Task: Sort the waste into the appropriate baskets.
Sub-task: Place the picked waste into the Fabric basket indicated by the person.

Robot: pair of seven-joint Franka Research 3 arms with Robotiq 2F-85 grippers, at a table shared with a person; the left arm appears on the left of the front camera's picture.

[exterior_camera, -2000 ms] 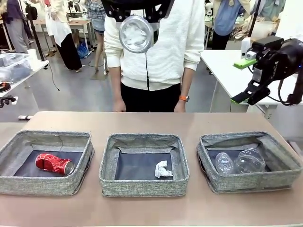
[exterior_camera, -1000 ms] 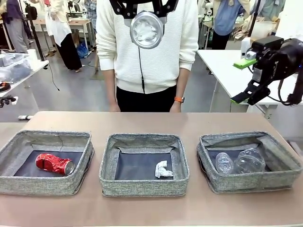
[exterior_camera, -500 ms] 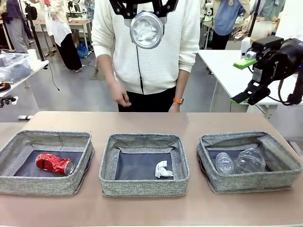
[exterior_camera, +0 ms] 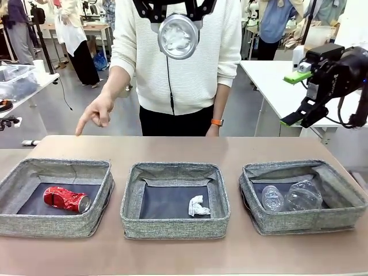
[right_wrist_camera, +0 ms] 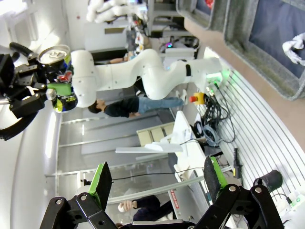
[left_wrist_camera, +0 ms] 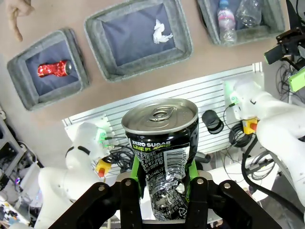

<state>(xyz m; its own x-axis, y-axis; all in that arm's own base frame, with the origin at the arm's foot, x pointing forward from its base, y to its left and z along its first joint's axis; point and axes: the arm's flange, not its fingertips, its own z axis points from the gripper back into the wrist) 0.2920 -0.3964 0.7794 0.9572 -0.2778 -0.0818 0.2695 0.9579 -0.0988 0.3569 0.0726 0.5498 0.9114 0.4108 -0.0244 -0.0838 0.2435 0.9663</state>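
Front view shows a big brown tabletop [exterior_camera: 172, 146] with three grey cloth baskets in a row. They are low boxes with soft, bumpy sides and dark insides. A person in a white ribbed top stands at the far side, and the person's hand [exterior_camera: 96, 113] points one finger down above the tabletop near the left basket [exterior_camera: 54, 225].

The left basket holds a squashed, shiny red can [exterior_camera: 66, 199]. The middle basket [exterior_camera: 175, 225] holds a crumpled white paper wad [exterior_camera: 198, 206]. The right basket [exterior_camera: 305, 223] holds a clear plastic cup [exterior_camera: 303, 195] and a clear bottle [exterior_camera: 271, 198] lying side by side. From the left wrist view the bottle shows a pink label.

The left claw [exterior_camera: 174, 11] hangs high up at the top, in front of the person's chest, well above the baskets. It is clenched on a black-and-silver can [left_wrist_camera: 161, 143], with a green pad pressed on each side. The can is round with a silver top and a pull tab. White words on it read "ZERO SUGAR" and green words under them start with "LIME". Smaller print below is too tiny to read.

The right claw [exterior_camera: 297, 98] is up in the air at the right, above the right basket and off to the side. Its black fingers with green pads stand wide apart and grasp nothing
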